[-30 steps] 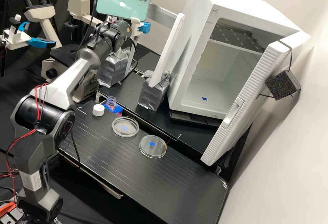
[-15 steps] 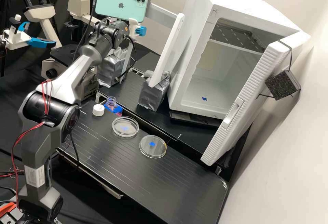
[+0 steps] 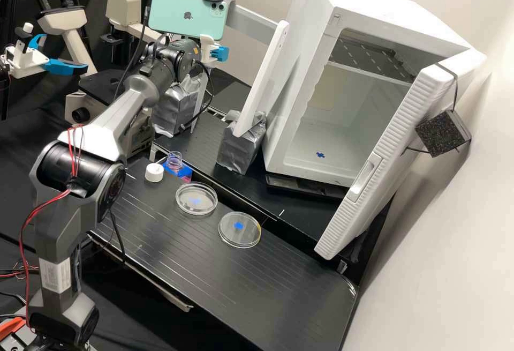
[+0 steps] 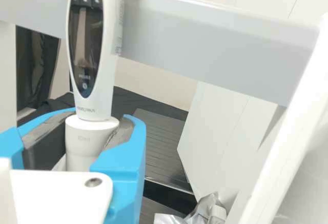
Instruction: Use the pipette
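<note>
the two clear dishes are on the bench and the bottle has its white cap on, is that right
Not quite: the bottle has no cap on. The high view shows its neck open and the white cap resting beside it on the bench. The two clear dishes are on the bench, as you say.

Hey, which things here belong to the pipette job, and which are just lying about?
For the job:
pipette, between the open gripper fingers
likely the open bottle, white cap, two clear dishes

Apparently just about:
open white cabinet
black block on its door
microscope
</note>
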Available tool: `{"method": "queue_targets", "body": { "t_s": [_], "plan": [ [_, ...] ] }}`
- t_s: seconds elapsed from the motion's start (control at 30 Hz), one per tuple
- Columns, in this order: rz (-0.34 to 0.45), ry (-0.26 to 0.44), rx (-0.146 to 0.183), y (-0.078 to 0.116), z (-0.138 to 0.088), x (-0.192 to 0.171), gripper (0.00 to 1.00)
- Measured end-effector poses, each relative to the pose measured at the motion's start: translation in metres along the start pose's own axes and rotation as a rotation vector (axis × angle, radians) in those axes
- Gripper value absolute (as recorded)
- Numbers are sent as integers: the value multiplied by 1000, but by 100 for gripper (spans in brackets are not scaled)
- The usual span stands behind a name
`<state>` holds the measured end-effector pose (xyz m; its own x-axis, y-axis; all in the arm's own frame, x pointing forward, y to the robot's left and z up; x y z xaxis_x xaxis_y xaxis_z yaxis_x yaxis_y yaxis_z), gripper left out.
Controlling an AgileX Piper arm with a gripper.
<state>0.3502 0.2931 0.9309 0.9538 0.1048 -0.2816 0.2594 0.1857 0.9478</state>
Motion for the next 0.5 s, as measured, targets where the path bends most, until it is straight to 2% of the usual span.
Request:
{"method": "queue_targets", "body": {
  "t_s": [0.43,0.5],
  "plan": [
    [45,49,-10,-11,6,-6,100],
    [51,62,0,-15,8,-7,100]
  ]
}}
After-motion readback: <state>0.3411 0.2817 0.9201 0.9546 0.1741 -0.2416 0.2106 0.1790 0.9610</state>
